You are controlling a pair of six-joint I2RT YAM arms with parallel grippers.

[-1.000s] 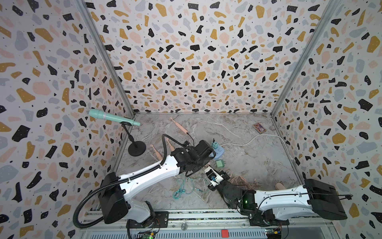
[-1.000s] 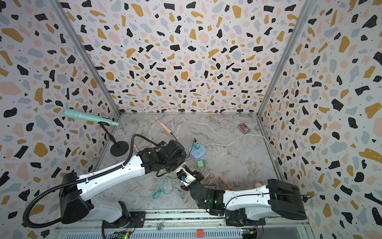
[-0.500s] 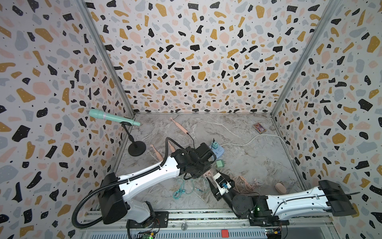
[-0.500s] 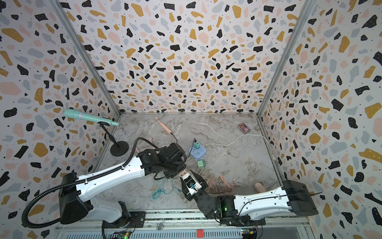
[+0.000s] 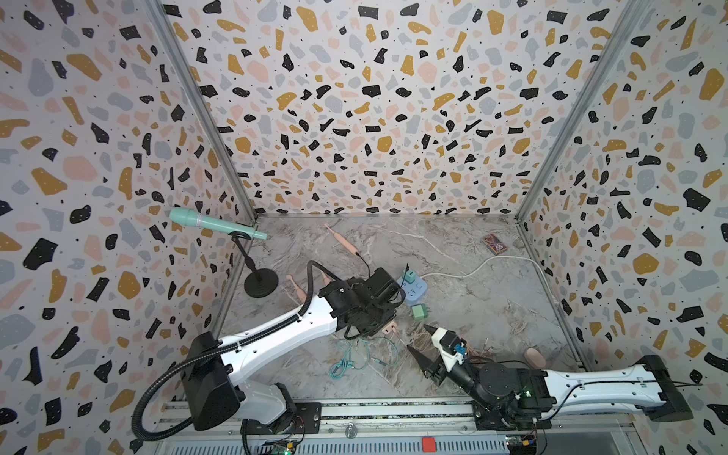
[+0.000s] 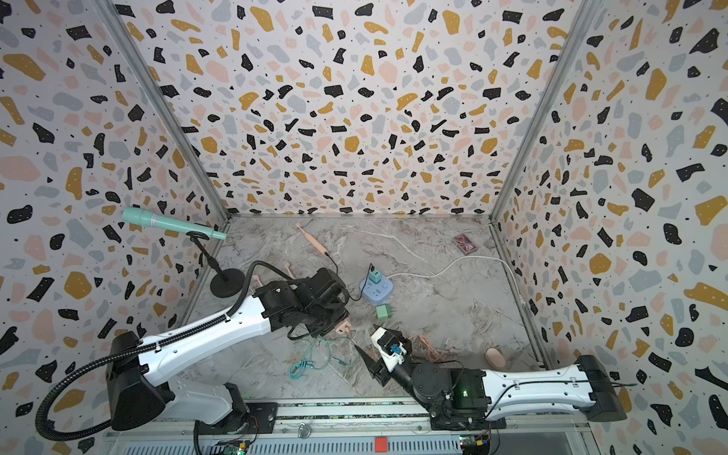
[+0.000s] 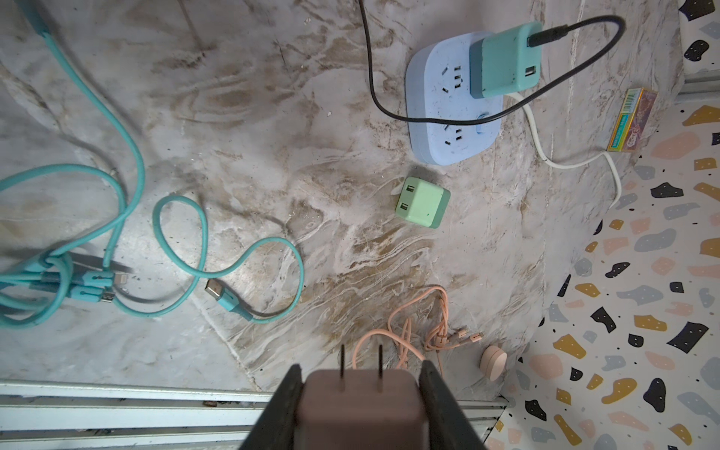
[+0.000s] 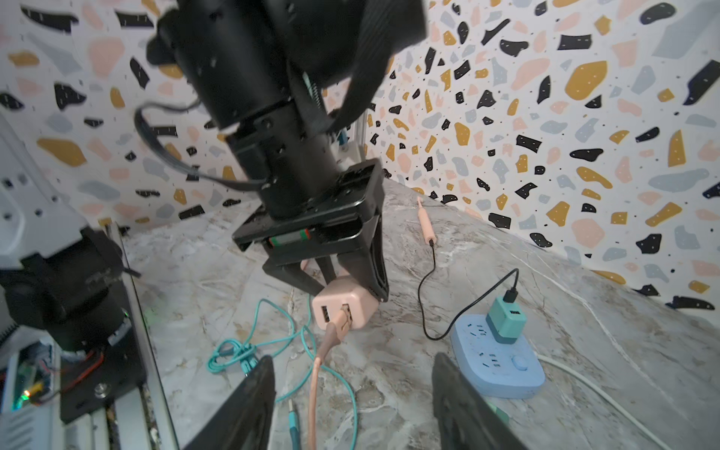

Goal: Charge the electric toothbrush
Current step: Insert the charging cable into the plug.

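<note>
The pink electric toothbrush [image 5: 342, 242] [image 6: 313, 241] [image 8: 424, 224] lies at the back of the marble floor. A black cable runs from it to a teal adapter [image 7: 504, 62] [image 8: 506, 319] plugged into the blue power strip [image 5: 417, 293] [image 7: 448, 128]. My left gripper [image 5: 388, 329] [image 7: 360, 374] is shut on a pink charger [image 7: 360, 405] [image 8: 345, 307], held above the floor. A pink cable [image 8: 323, 358] is plugged into one of the charger's ports. My right gripper [image 5: 418, 338] [image 8: 352, 358] stands open just short of that charger, with the cable hanging between its fingers untouched.
A loose green adapter [image 5: 419, 312] [image 7: 422, 202] lies beside the strip. A tangled teal cable [image 5: 354, 356] [image 7: 117, 233] lies near the front. A teal microphone on a stand [image 5: 212, 222] is at the left, a card box [image 5: 494, 243] at the back right, and a pink round case [image 5: 534, 356] at the front right.
My right gripper has opened, let go of the pink cable's plug at the charger and drawn back a little. The left gripper still holds the pink charger in nearly the same place.
</note>
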